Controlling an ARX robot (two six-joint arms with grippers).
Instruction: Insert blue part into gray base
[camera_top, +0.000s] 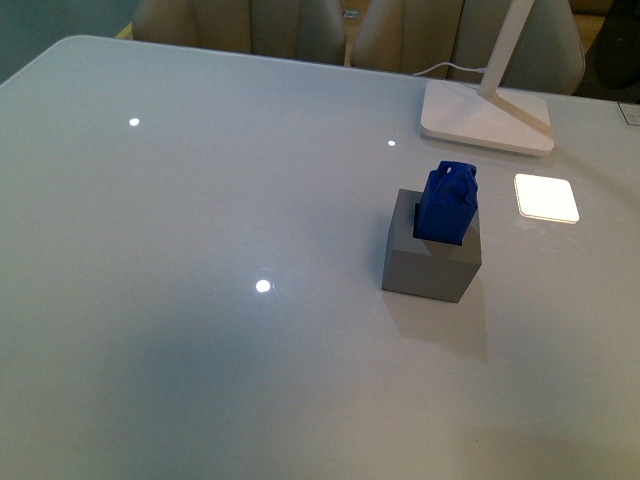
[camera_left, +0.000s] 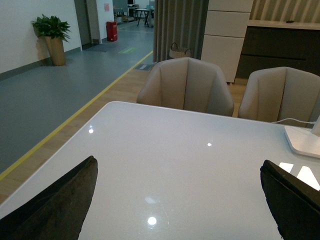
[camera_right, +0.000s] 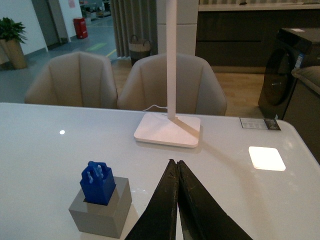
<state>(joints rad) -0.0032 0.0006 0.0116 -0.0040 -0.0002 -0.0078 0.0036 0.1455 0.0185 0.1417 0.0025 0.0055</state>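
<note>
The blue part (camera_top: 448, 203) stands upright in the square hole of the gray base (camera_top: 430, 263), its upper half sticking out. Both also show in the right wrist view, the blue part (camera_right: 98, 182) in the gray base (camera_right: 102, 212). My right gripper (camera_right: 176, 164) is shut and empty, its tips apart from the base, to one side of it. My left gripper (camera_left: 177, 200) is open and empty over bare table; neither object shows in its view. No gripper shows in the front view.
A white lamp base (camera_top: 485, 118) with its slanted stem stands behind the gray base, with a cable. A bright light patch (camera_top: 546, 197) lies on the glossy white table (camera_top: 200, 250). Beige chairs (camera_left: 186, 85) stand at the far edge.
</note>
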